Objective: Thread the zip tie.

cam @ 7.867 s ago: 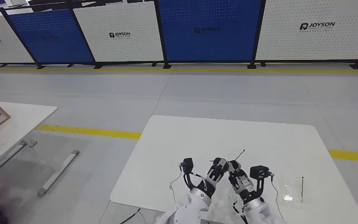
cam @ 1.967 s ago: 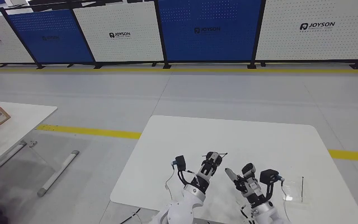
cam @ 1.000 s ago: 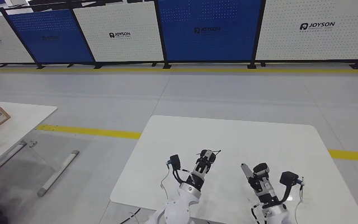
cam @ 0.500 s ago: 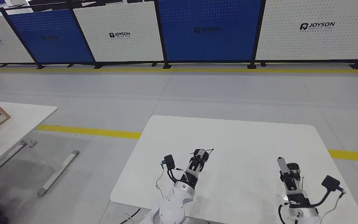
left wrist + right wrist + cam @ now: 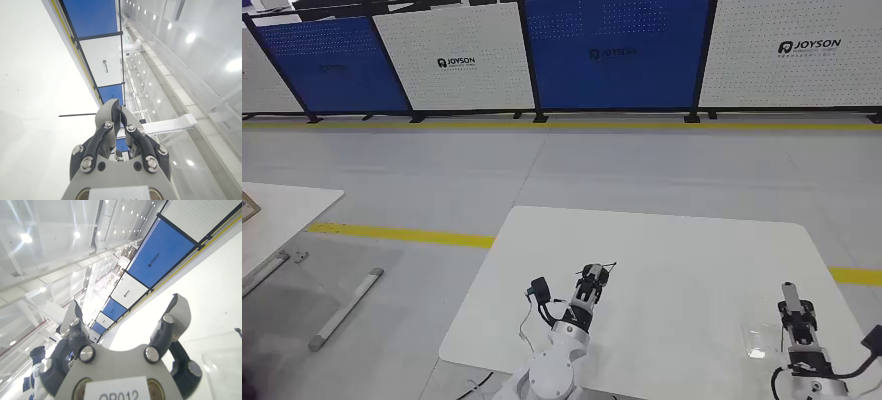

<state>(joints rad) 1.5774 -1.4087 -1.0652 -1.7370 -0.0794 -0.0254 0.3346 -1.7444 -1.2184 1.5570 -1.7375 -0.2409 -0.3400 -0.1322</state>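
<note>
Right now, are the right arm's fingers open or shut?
Open. The right gripper has its two fingers spread wide apart in its wrist view, with nothing held between them.

I have my left arm [image 5: 560, 338] over the near edge of the table [image 5: 662, 235], left of its middle. The left gripper [image 5: 591, 273] points toward the far edge, its fingers [image 5: 113, 115] pressed together on the zip tie [image 5: 77, 114]. My right arm [image 5: 802, 358] is at the near right corner. The right gripper [image 5: 789, 292] is aimed the same way, with its fingers [image 5: 176, 308] spread wide apart.
</note>
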